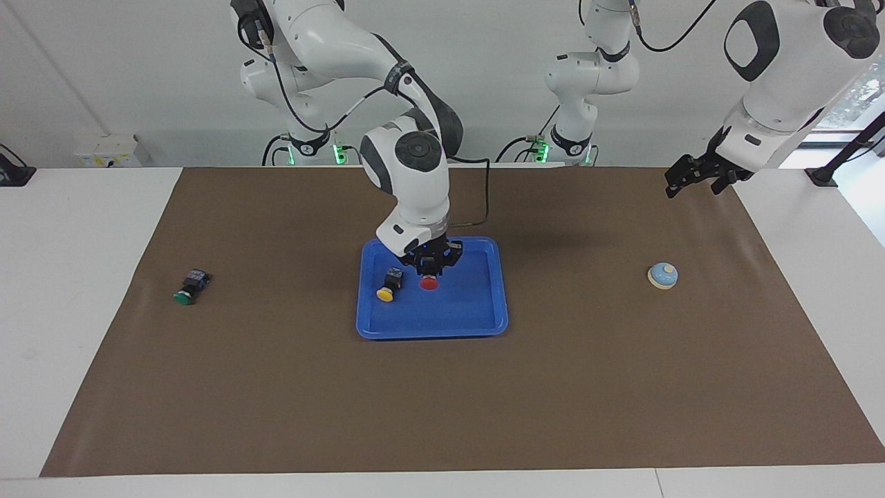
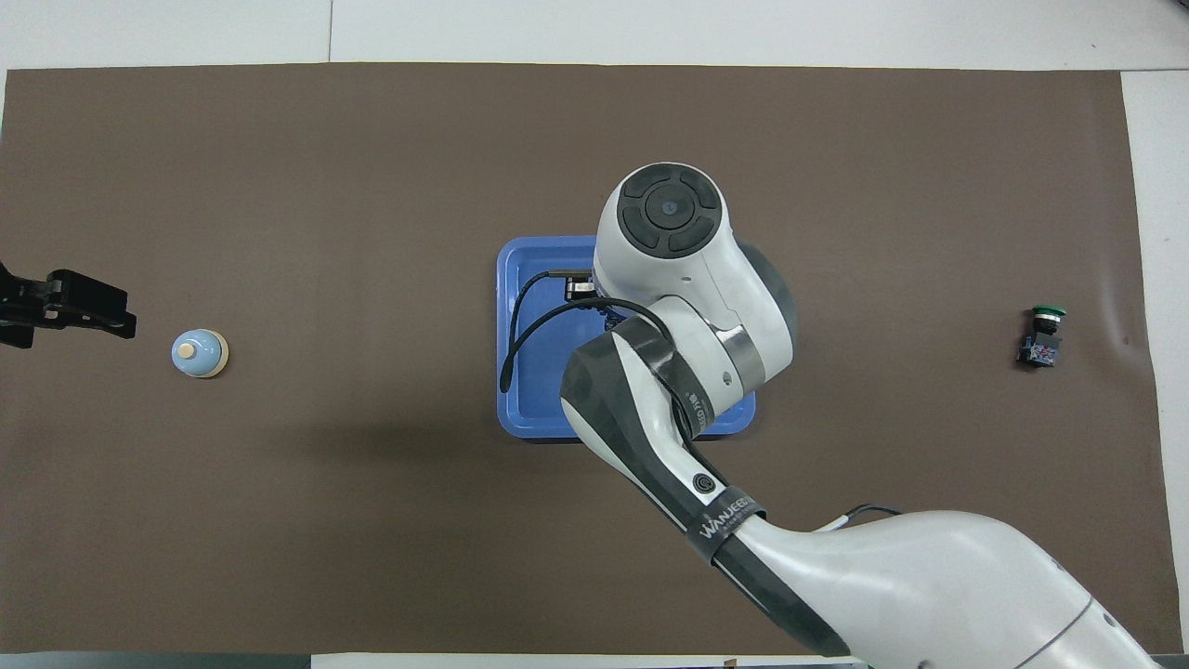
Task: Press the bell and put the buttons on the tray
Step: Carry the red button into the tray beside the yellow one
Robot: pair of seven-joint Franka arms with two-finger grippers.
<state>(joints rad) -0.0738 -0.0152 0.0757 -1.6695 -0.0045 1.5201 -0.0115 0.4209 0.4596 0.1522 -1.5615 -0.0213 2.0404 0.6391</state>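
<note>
the bright blue tray [image 1: 432, 321] lies flat mid-table. in it, my right pincer [image 1: 431, 271] sits over the red button [image 1: 429, 283], with the yellow button [image 1: 388, 286] on its side at that one's nine o'clock in the facing view. the green button [image 1: 190, 286] lies toward my right arm's end, the bell [image 1: 662, 275] toward my left's.

A matt brown paper-like sheet [image 1: 276, 387] is covering the smooth white table [image 1: 83, 277], while the glossy blue plastic tray [image 1: 477, 315] and shiny white arm shells [image 2: 706, 307] are catching light.
</note>
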